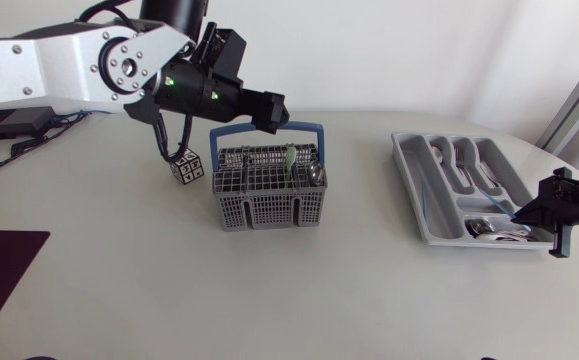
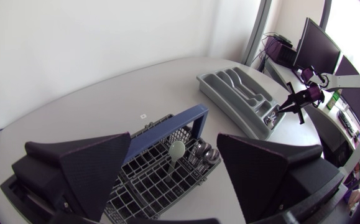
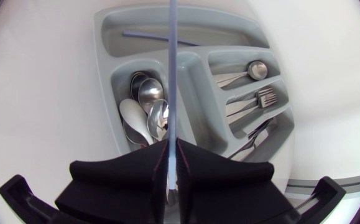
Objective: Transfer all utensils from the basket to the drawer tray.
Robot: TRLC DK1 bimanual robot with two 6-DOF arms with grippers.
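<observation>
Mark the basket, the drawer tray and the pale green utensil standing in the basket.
basket (image 1: pixel 266 212), head view, front wall.
drawer tray (image 1: pixel 407 172), head view, rim nearest the basket.
pale green utensil (image 2: pixel 177 149), left wrist view, its rounded end.

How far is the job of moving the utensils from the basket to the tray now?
Done: spoons and a fork already lie in the tray. In hand: the right gripper holds a thin blue utensil over the tray. Remaining: a pale green utensil and some metal ones stand in the basket, under the open left gripper.
</observation>
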